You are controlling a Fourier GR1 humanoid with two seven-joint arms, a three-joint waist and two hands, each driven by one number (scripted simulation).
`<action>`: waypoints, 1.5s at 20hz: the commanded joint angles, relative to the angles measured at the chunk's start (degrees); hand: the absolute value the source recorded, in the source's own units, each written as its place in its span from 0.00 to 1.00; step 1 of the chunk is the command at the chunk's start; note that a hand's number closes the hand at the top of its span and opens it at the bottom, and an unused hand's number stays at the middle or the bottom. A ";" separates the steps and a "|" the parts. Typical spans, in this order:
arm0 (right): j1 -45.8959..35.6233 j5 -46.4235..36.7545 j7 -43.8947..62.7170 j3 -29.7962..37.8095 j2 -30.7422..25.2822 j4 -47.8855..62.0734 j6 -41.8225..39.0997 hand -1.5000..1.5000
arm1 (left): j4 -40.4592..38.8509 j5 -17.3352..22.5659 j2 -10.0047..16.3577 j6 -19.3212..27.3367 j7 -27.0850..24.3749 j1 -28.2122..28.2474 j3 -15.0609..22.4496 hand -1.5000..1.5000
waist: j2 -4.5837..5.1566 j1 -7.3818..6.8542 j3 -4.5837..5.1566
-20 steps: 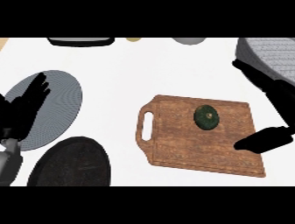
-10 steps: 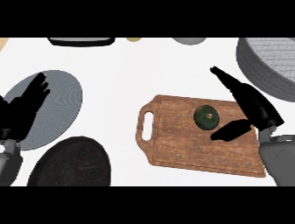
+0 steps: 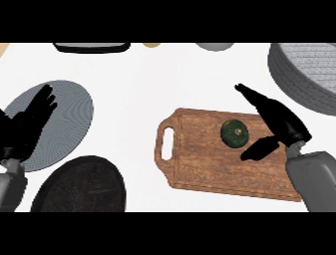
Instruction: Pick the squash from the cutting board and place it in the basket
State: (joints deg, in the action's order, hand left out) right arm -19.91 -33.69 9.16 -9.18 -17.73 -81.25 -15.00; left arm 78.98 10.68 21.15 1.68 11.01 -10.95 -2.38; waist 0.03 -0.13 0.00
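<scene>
Right hand (image 3: 279, 121) of mine hangs over the right end of the cutting board (image 3: 213, 164), released, its fingers straight and pointing up and to the left, its thumb (image 3: 261, 148) spread low. It grasps nothing. Just beside its palm lies the squash (image 3: 235, 133), dark green and round, on the board's upper right part; I cannot tell whether the thumb touches it. Up at the right edge stands the grey basket (image 3: 310, 74), well apart from the squash. At the left my left hand (image 3: 16, 132) rests open, fingers up, over a grey plate (image 3: 67, 112). Below that plate lies a black plate (image 3: 82, 187).
</scene>
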 commanded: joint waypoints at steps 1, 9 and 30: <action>-0.99 -2.35 -1.20 0.89 2.68 2.53 0.84 0.00 | 3.41 -3.05 -2.78 2.74 3.12 -0.74 0.38 0.50 | -0.04 -0.01 -0.01; 2.63 -0.77 -5.61 2.88 3.23 -0.64 -3.27 0.00 | -1.29 -4.59 -3.36 -1.41 -1.98 0.46 -2.42 0.50 | -0.04 0.05 0.00; 1.35 -16.58 -9.37 -1.77 4.59 7.91 0.84 1.00 | 2.74 -6.78 -6.32 -2.68 1.04 1.18 -4.50 0.50 | -0.02 -0.09 0.00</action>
State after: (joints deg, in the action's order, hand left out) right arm -18.18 -46.86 0.93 -8.94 -12.61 -75.22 -14.51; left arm 80.98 4.99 16.58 -1.92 13.15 -11.31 -7.54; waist -0.04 -0.18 0.04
